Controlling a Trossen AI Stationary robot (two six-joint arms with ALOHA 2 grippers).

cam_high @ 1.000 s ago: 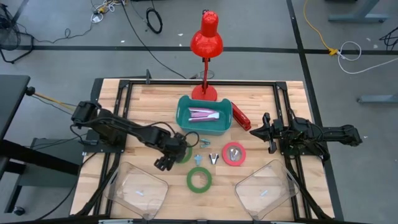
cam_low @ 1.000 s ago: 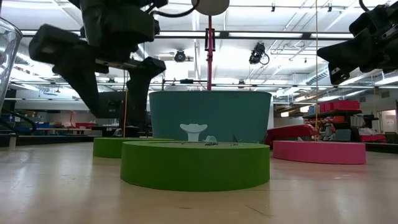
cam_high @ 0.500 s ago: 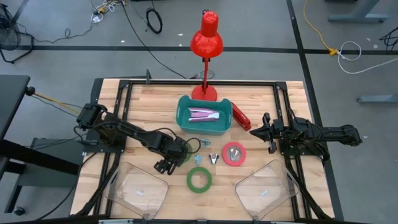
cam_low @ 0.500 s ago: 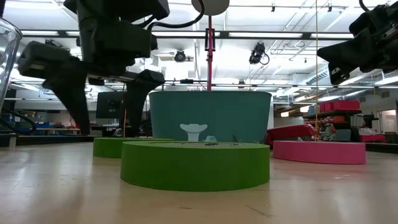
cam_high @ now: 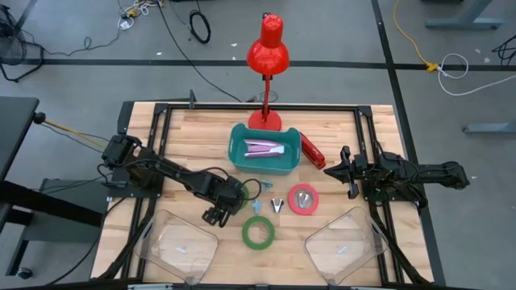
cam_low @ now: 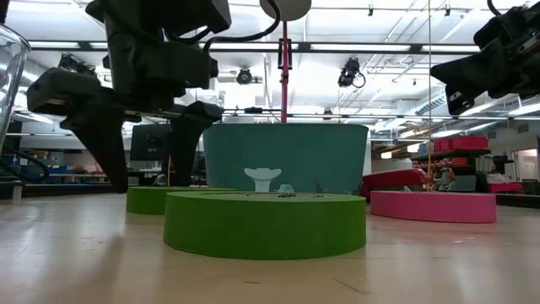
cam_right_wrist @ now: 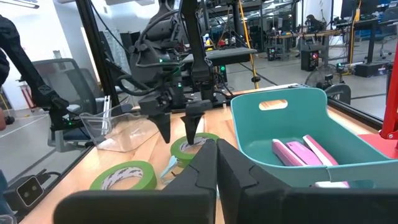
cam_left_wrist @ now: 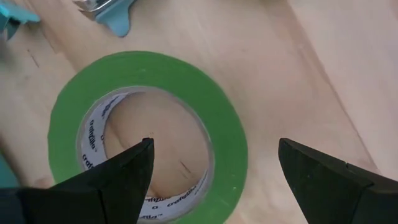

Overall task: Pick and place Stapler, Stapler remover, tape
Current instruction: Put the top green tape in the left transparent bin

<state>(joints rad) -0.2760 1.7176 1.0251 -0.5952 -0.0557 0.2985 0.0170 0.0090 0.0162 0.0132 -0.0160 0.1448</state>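
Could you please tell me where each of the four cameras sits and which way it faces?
High view: overhead, facing straight down on the table; both arms show, the left claw open.
Low view: at tabletop height, facing level across a green tape roll to the teal bin.
Left wrist view: on the left arm, facing down past its fingers onto another green roll.
Right wrist view: behind the shut right claw, facing the left arm.
Shared: bin in high and right wrist.
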